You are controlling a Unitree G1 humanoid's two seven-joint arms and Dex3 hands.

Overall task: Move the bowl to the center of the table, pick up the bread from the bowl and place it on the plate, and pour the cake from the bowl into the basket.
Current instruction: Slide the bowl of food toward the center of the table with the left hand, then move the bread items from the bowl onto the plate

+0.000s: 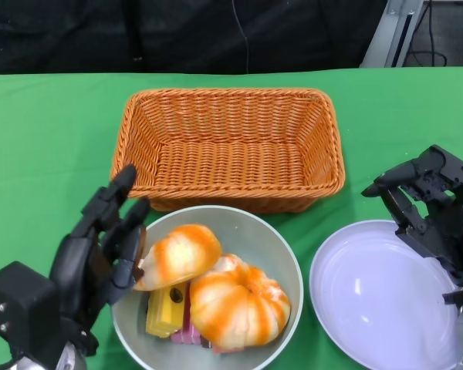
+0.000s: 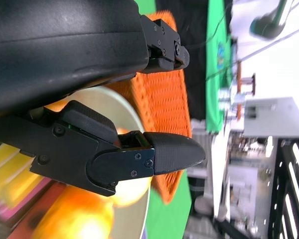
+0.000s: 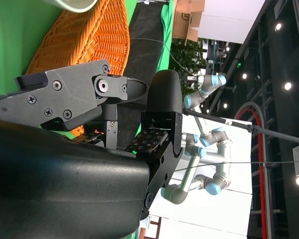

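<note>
A grey-green bowl (image 1: 290, 258) sits at the table's front centre, just before the orange wicker basket (image 1: 231, 104). It holds two orange-and-white breads (image 1: 177, 254) (image 1: 239, 304), a yellow cake (image 1: 163, 310) and a pink cake (image 1: 187, 336) under them. My left hand (image 1: 100, 247) lies against the bowl's left rim with its fingers stretched out and apart; I see nothing pinched in them. In the left wrist view one finger (image 2: 139, 154) lies across the bowl (image 2: 120, 105). My right hand (image 1: 434, 204) hovers over the right edge of the white plate (image 1: 370, 297), fingers nearly closed and empty.
The basket is empty and nearly touches the bowl's far rim. The plate is bare and lies right of the bowl with a narrow green gap between them. Green cloth (image 1: 46, 146) runs left of the basket. A dark backdrop stands behind the table.
</note>
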